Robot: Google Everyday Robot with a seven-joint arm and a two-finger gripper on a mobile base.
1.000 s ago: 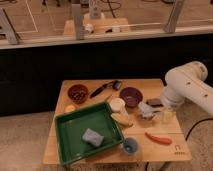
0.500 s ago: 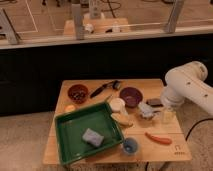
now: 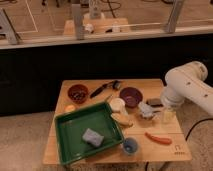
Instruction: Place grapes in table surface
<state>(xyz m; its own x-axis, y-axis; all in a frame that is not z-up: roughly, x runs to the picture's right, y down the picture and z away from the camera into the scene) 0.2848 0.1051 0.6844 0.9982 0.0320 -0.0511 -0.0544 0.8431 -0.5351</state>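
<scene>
The grapes show as a dark cluster inside the reddish-brown bowl at the table's back left. The table surface is light tan wood with a small black mark near its front right corner. My white arm comes in from the right, and the gripper hangs high over the table's right half, in front of the purple bowl. It is far from the grapes. Its fingers stand open and hold nothing.
A green tray holding a grey sponge fills the front left. Around the gripper lie a white cup, a yellowish item, an orange carrot and a blue cup. A black utensil lies at the back.
</scene>
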